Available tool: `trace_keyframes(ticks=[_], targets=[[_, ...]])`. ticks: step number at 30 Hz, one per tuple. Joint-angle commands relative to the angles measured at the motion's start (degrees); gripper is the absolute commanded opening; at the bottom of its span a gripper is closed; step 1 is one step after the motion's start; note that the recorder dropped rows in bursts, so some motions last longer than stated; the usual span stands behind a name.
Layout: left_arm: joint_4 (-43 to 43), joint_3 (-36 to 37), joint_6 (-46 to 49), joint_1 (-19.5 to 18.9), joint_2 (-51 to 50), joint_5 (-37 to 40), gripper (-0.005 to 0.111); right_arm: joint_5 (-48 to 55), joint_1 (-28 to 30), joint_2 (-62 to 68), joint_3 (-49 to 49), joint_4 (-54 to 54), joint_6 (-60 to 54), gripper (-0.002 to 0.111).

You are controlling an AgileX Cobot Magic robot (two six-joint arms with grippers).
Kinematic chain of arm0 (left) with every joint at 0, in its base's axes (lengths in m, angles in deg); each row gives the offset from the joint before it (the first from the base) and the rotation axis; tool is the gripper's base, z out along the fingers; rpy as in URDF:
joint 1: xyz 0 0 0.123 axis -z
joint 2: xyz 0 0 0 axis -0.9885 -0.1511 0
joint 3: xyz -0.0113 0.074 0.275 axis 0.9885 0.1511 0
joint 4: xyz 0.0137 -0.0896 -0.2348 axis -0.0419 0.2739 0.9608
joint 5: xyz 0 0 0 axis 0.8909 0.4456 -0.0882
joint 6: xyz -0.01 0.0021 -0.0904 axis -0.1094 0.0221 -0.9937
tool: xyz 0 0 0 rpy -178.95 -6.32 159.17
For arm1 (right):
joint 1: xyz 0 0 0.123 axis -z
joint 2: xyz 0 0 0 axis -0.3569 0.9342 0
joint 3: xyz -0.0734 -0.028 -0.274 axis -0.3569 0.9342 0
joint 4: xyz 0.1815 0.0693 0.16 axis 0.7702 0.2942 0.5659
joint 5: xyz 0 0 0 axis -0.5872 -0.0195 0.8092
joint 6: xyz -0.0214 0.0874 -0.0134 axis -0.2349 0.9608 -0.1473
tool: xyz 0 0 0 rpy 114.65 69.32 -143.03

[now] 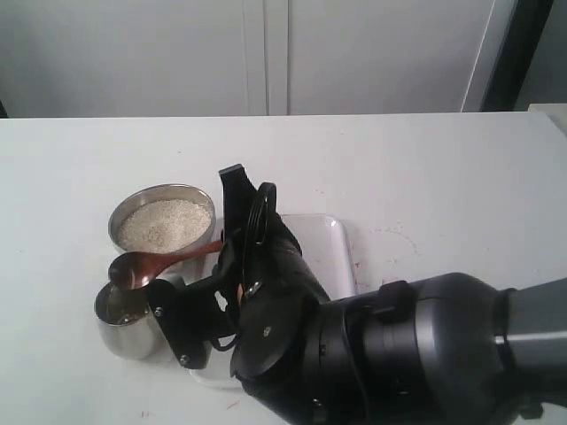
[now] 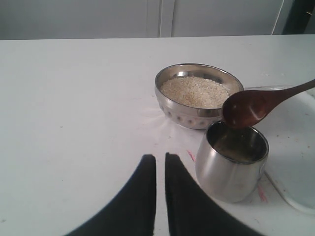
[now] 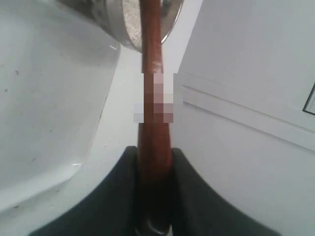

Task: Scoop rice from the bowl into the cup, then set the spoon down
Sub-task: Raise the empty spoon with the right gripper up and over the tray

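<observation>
One tool [image 3: 155, 160] holds the spoon [image 2: 248, 107] tilted over the cup [image 2: 231, 169].

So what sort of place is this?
Likely a lab test bench, not a kitchen: bare white tabletop, plain white cabinet doors behind, few props like the wide shiny steel bowl and small steel cup.

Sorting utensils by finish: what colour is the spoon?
The spoon is dark reddish-brown, clearest in the left wrist view.
</observation>
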Motion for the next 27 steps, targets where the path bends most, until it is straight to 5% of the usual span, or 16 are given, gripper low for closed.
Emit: trace_keyframes(ticks=[1,7,27], targets=[[0.37,-0.41,-0.1,-0.09,-0.04,-0.19,0.014,1.26,-0.05,-0.16,0.12,-1.35,-0.51,0.0],[0.37,-0.41,-0.1,-0.09,-0.04,-0.19,0.014,1.26,-0.05,-0.16,0.12,-0.85,0.46,0.0],[0.37,-0.41,-0.1,-0.09,-0.04,-0.19,0.014,-1.62,-0.05,-10.03,0.12,3.94,40.63,0.0]])
